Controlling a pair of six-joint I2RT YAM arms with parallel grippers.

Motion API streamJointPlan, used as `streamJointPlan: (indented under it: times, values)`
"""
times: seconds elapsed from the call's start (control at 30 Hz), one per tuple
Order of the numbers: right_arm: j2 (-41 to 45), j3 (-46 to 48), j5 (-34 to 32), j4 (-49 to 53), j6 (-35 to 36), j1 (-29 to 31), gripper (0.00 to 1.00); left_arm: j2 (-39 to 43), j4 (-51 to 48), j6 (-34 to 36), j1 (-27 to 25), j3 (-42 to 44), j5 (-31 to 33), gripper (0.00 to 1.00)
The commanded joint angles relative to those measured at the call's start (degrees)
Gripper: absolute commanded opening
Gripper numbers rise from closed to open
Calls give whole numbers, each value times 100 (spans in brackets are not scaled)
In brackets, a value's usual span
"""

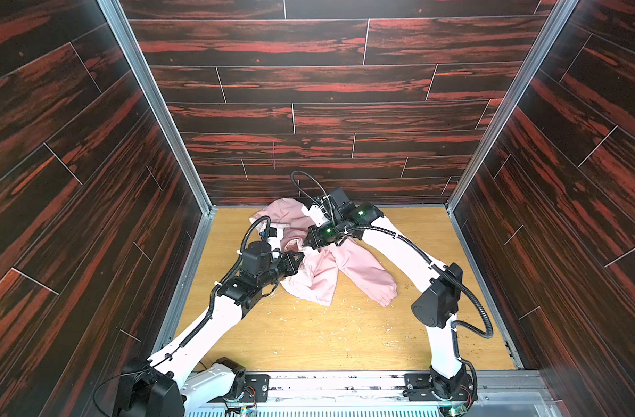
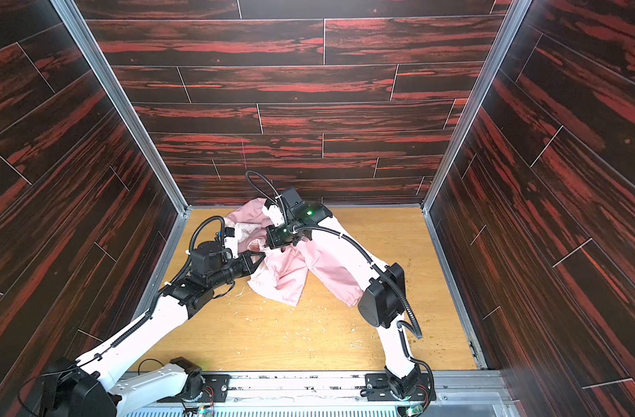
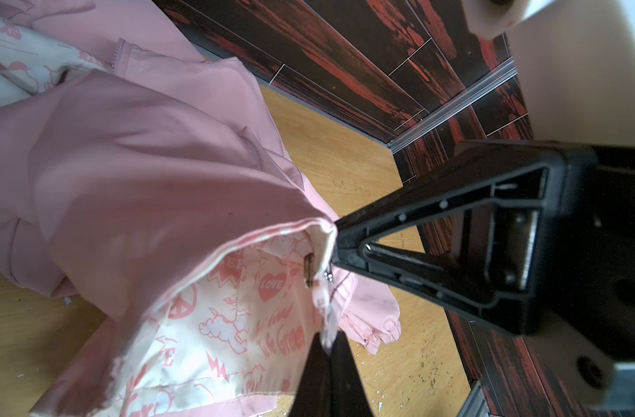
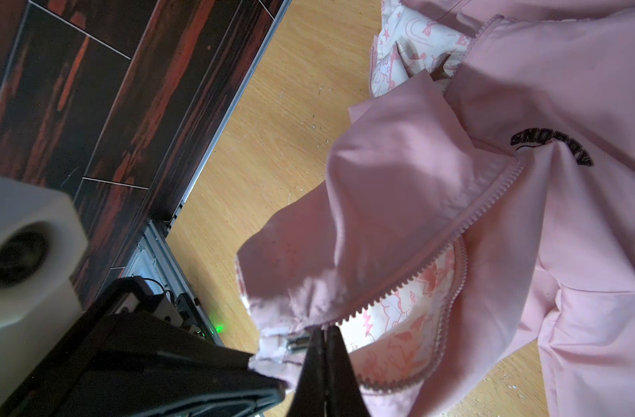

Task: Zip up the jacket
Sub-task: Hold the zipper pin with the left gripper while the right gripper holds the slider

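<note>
The left gripper point(image 3: 330, 343) is pressing its two fingers tight together on a thin pale strip at the front edge of the jacket point(image 3: 146, 162). The right gripper point(image 4: 325, 330) is also squeezing its two fingers together. It is pinching the bottom end of one row of zipper teeth point(image 4: 417, 260), and one small metal zipper part point(image 4: 297, 342) is sitting just beside the fingertips. The two grippers are almost touching, tip to tip, at the same lifted corner of cloth.

A second row of teeth point(image 4: 462, 274) is curving away from the pinched row, so the zipper is standing open. The gap is showing a white lining point(image 3: 218, 325) printed with pink cartoons. One dark arched logo point(image 4: 550, 148) is sitting on the chest.

There is one jacket, light pink, and it is lying crumpled on the wooden table point(image 1: 309, 343). It is resting in the far middle part, close to the back wall point(image 1: 309, 90), between the two arms. One long sleeve point(image 1: 366, 278) with a gathered cuff is stretching toward the right arm. Pale crumbs point(image 1: 345, 312) are lying scattered over the table. Three dark red, wood-patterned walls are standing around it.
</note>
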State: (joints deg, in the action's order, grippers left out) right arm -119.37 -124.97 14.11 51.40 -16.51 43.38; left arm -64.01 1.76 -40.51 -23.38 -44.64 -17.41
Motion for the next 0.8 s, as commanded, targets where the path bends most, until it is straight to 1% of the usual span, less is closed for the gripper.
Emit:
streamJointPlan:
  times: [0.0,0.17,0.27,0.37,0.47,0.6,0.77]
  values:
    - [291,108,-227,-112,-24,-124,0,166,142,-51,3,79,-23,0]
    - [326,229,-129,-171,-1,-101,0,112,178,-40,0,9,-60,0]
    - [432,562,-583,-236,-73,-128,0,156,31,16,8,-17,92,0]
    - [620,1010,-1076,-445,-321,-270,0,285,-246,71,4,-5,126,0]
    - [624,1008,-1396,-427,-336,-303,0,516,-254,41,1,195,246,0]
    - [561,812,-1257,-409,-331,-298,0,709,-163,-23,0,382,360,0]
    - [520,635,-818,-492,-247,-176,0,624,-132,-101,6,369,309,0]
